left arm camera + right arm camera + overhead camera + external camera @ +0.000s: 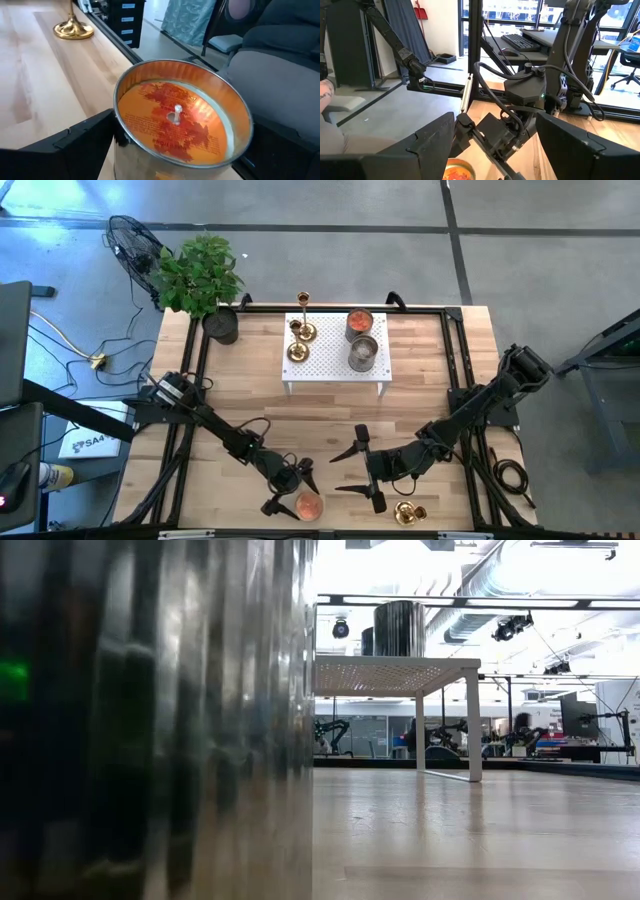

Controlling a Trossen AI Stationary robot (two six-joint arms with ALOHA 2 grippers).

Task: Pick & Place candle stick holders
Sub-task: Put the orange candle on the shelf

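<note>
A gold candle stick holder (408,512) stands on its round base near the table's front edge, right of centre; its base also shows in the left wrist view (73,30). Two more holders (298,340) stand on the white perforated riser (335,370) at the back, both at its left side. My left gripper (293,492) is open at the front edge, its fingers on either side of a metal candle tin (180,125) with orange wax. My right gripper (358,470) hovers open with nothing between its fingers, between the tin and the riser. My left gripper has the candle tin between its open fingers, coming nearly level from the table's left. One finger (75,145) lies right beside the tin's wall (120,140). I cannot tell whether it touches. The tin stands upright on the table.
Two more candle tins (361,338) stand on the riser's right half. A potted plant (205,280) is at the back left corner. The front tin's shiny wall (150,720) fills the left of the low view. Bare wood lies between riser and grippers.
</note>
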